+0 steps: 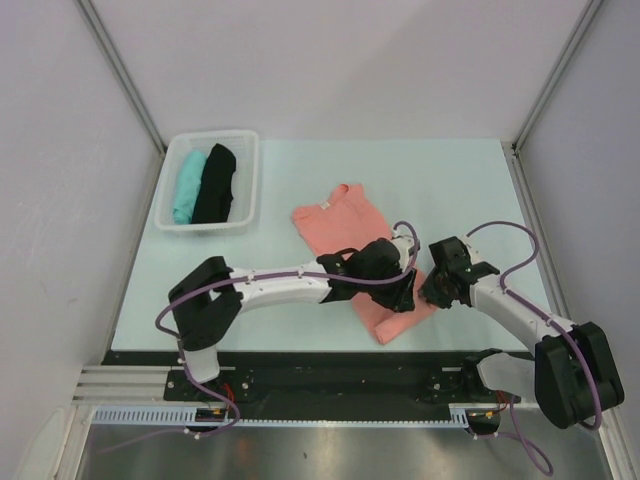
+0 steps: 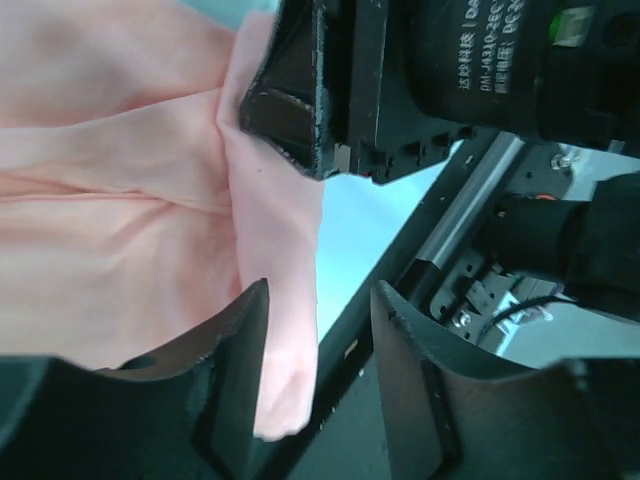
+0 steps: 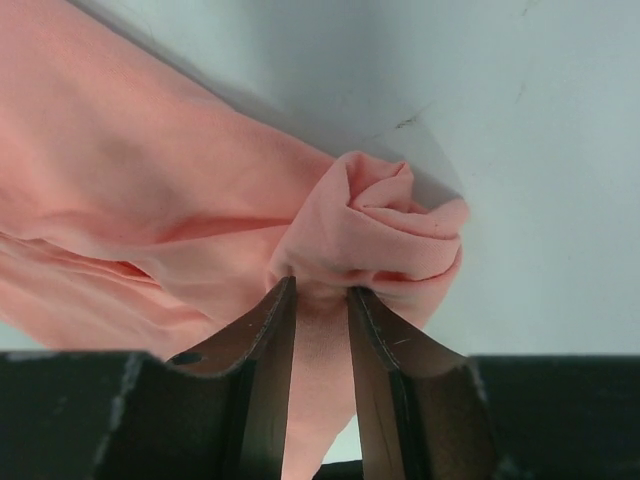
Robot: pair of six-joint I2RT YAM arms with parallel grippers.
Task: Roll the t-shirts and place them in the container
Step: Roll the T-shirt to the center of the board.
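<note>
Salmon-pink soft cloth short-sleeved t-shirt (image 1: pixel 335 222) is lying mid-table on the pale flat tabletop (image 1: pixel 450 180), neck far, hem near. It is looking light and limp (bunching readily), so the near hem corners are suiting a pinch best. Right gripper (image 3: pixel 320 292) is pinching a curled wad of hem, jaws almost together. Left gripper (image 2: pixel 320 300) is standing half open, gripping nothing, hem edge draping beside one finger. Left arm is reaching across from the left and right arm is bending in, both wrists low at the near-right hem.

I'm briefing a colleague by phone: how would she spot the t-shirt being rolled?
On the pale table, look right of the clear basket holding a teal t-shirt and a black t-shirt. The salmon-pink t-shirt lies spread; it is the only pink one and the only one outside the basket.
</note>
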